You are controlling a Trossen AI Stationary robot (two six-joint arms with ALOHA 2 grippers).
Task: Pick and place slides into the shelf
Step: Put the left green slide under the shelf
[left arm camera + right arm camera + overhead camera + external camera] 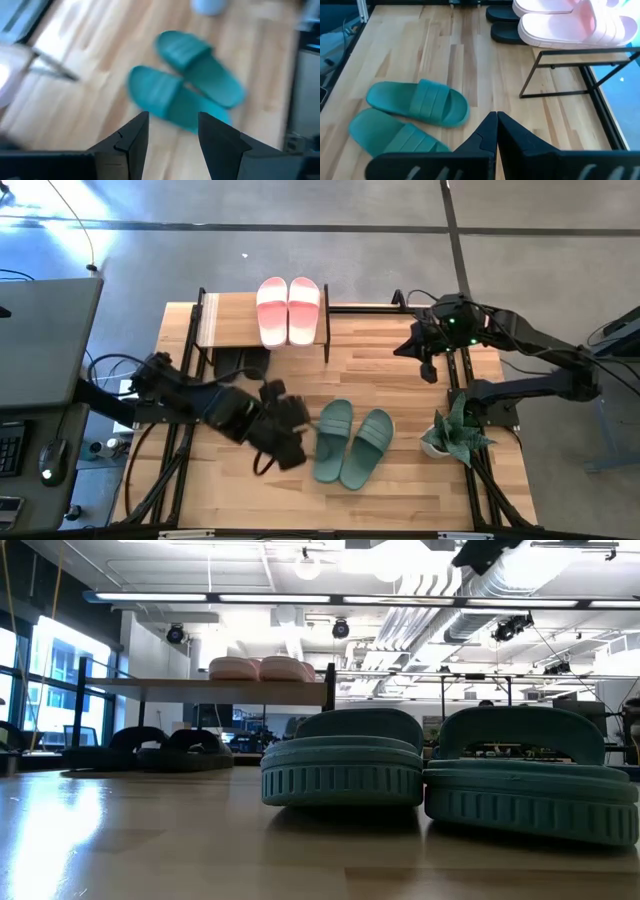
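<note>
potted plant [455,430]; wooden tabletop [400,390]

No text, label, brand, number or sign can be read in any of the views. The straps of the green slides [440,775], the pink slides [289,309] on the shelf [222,320] and the black slides [168,748] below it show only plain ribbing or smooth surface, with no legible mark. The bench [400,390] carries no writing. The screens and fittings in the room behind are too small to make out any lettering.
</note>
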